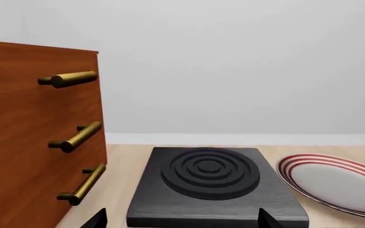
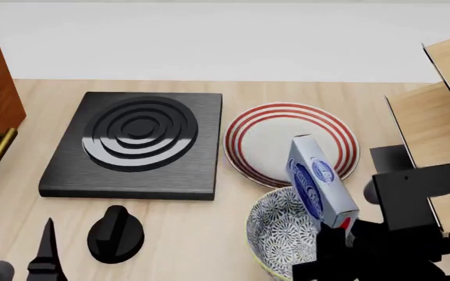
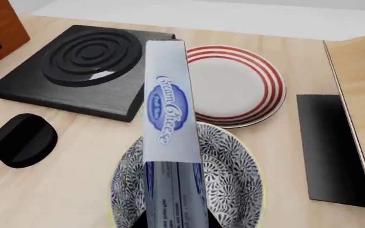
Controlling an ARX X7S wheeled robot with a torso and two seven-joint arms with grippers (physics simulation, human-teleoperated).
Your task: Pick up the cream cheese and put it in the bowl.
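- The right claw [image 2: 342,229] grips the cream cheese [image 2: 317,178] by its lower end, its fingers pressed against the box's sides; the box stands tilted, its upper end leaning toward the plate [image 2: 266,146]
- In the right wrist view the cream cheese [image 3: 171,123] runs up the middle of the frame with its blue oval logo facing the camera; it hangs directly over the bowl [image 3: 233,175], and whether its lower end touches the bowl's inside cannot be told
- The bowl [image 2: 276,231] sits on the tabletop [image 2: 201,234] just beside the near edge of the plate; its patterned inside shows on both sides of the box
- The plate [image 3: 236,85], white with red rings, lies flat between the black burner block [image 2: 135,143] and a pale wooden board [image 2: 436,134] at the right
- A black knob [image 2: 115,233] rests on the tabletop in front of the burner block, well apart from the bowl
- The left claw [image 2: 45,257] shows only as dark tips at the low left of the head view; how wide it stands cannot be told
- The left wrist view faces the burner block [image 1: 211,183], the plate [image 1: 338,183] beside it and a wooden cabinet [image 1: 24,137] with brass handles
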